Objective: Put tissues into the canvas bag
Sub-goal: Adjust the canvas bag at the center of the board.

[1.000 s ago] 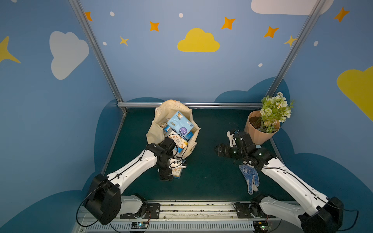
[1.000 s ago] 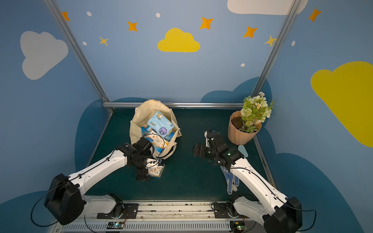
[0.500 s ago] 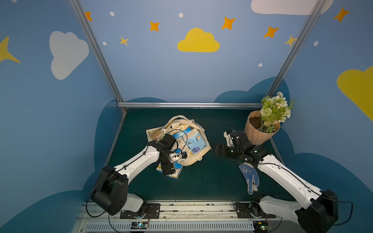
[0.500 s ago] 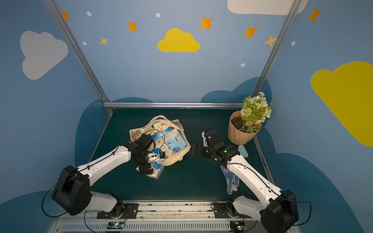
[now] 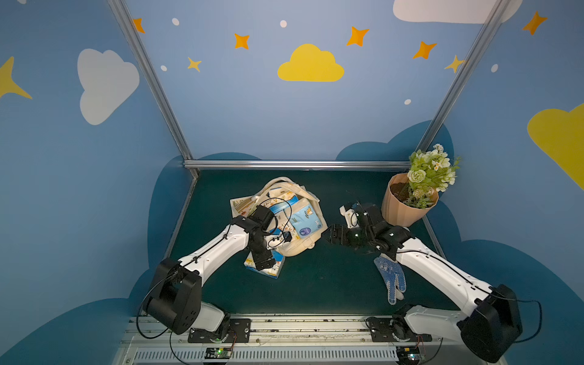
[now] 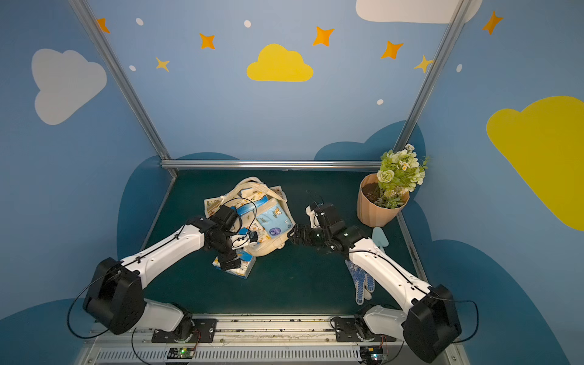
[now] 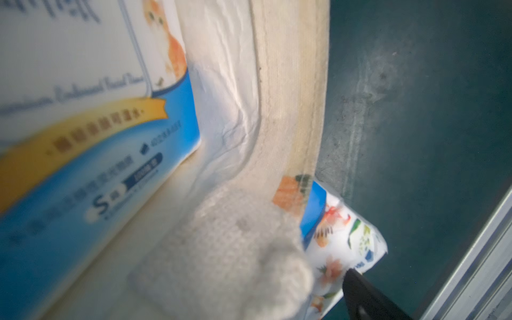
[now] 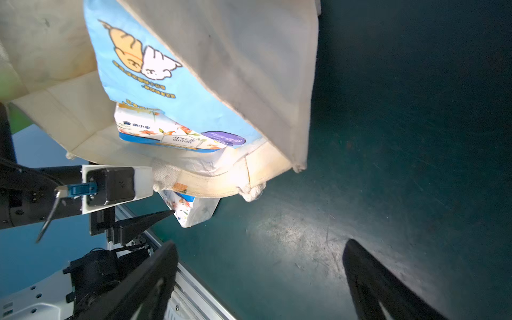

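The cream canvas bag [image 5: 298, 248] [image 6: 268, 248] lies slumped on the green table, mouth up, with several tissues showing in it, among them a pale blue pack with a purple circle [image 5: 305, 222] [image 8: 166, 91]. Another floral pack [image 5: 268, 268] [image 6: 240, 268] [image 7: 346, 235] lies on the table, partly under the bag's front rim. My left gripper [image 5: 264, 260] stands open over this pack. One of its fingers [image 7: 368, 299] is beside the pack; a blurred rope handle [image 7: 249, 249] hides the other. My right gripper [image 5: 331, 235] [image 8: 260, 266] is open and empty just right of the bag.
A peach pot with flowers [image 5: 407, 205] stands at the back right. A blue-dotted white glove [image 5: 392, 278] lies under my right arm, with a small light-blue object [image 6: 379, 237] beside the pot. An aluminium rail [image 5: 183, 215] edges the table on the left.
The bag, upright a second ago, has collapsed and spread flatter on the table. My right gripper has edged left toward it. My left gripper stays over the loose pack.
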Motion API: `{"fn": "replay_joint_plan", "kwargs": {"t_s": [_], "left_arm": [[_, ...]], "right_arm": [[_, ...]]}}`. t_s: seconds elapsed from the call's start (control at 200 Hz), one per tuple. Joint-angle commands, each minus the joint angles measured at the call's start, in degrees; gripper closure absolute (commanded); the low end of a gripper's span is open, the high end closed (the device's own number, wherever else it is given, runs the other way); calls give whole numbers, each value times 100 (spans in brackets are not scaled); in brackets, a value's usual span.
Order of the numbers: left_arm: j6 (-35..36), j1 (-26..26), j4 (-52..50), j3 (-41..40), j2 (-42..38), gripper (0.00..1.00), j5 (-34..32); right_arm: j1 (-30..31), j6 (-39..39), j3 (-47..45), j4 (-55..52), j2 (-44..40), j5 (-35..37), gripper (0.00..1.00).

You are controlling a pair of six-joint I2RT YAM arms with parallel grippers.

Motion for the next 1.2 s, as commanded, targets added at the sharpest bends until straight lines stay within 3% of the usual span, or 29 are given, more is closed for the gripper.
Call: {"fn": "replay_joint_plan", "kwargs": {"t_s": [0.0, 0.185, 0.24, 0.285, 0.365, 0.426, 0.701, 0.791, 0.846, 1.197], "left_arm": [[-81, 20, 2, 196, -152, 0, 68], [-75, 25, -18, 205, -164, 0, 76], [-84, 26, -22, 204, -173, 0, 76], [-99, 27, -26, 205, -175, 0, 86], [-93, 24, -35, 204, -193, 0, 100], [-97, 29, -37, 201, -194, 0, 102], [-98, 34, -70, 221, -218, 0, 113], [-87, 31, -88, 220, -215, 0, 123], [-84, 26, -113, 223, -216, 0, 119], [-172, 35, -635, 568, -696, 0, 219]], "right_arm": [[104, 186, -158, 430, 172, -7, 6], [220, 412, -312, 1182, 537, 123, 12], [231, 409, -286, 1307, 672, 142, 20], [240, 366, -280, 1462, 802, 157, 35], [233, 337, -176, 1528, 1028, 215, 40], [242, 294, -85, 1550, 1225, 256, 49], [242, 298, 19, 2007, 1675, 239, 59], [232, 340, -56, 2324, 1730, 140, 77], [224, 364, -57, 2439, 1765, 86, 100], [208, 32, 618, 1781, 1197, 178, 100]]}}
